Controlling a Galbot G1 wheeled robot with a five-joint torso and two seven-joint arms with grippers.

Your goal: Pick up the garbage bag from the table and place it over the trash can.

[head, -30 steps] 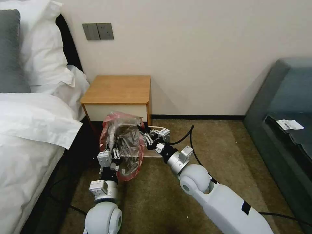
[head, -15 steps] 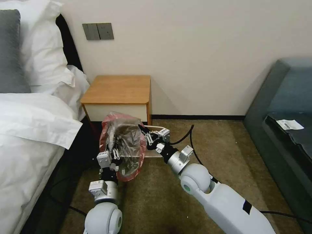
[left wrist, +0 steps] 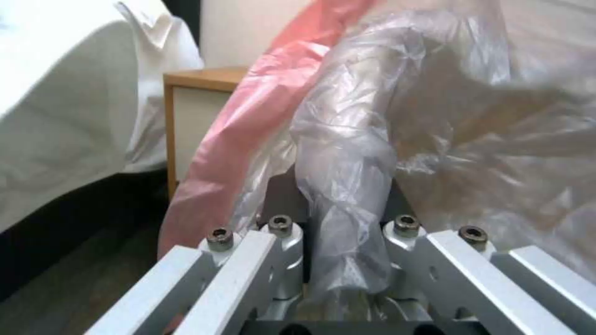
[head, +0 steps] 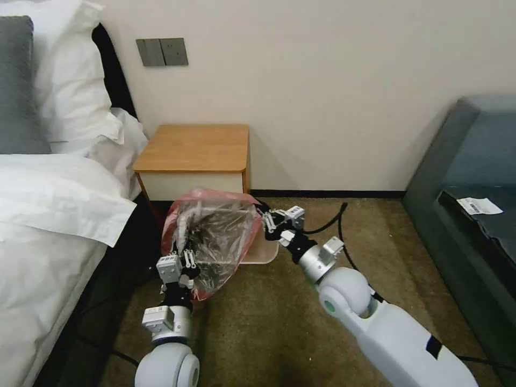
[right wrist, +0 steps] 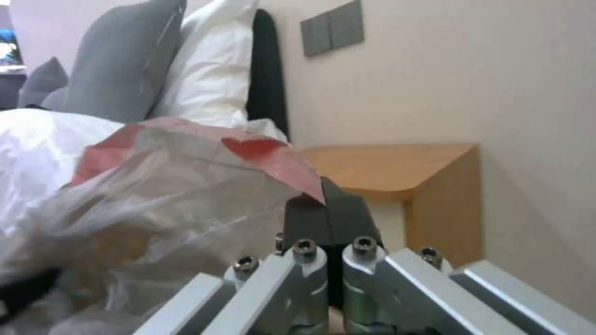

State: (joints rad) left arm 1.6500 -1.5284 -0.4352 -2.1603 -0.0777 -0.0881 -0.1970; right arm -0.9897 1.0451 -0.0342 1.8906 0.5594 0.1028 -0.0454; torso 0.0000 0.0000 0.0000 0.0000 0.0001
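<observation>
Left gripper and right gripper stretch the crinkly translucent garbage bag between them, cream trash can just beyond.
Left wrist: fingers clamp a twisted clear fold.
Right wrist: black pads pinch the red rim, wooden table behind.

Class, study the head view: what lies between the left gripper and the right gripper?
The garbage bag spans that stretch, pulled open between the left gripper and the right gripper, with the trash can partly visible under it, as the head view shows.
</observation>
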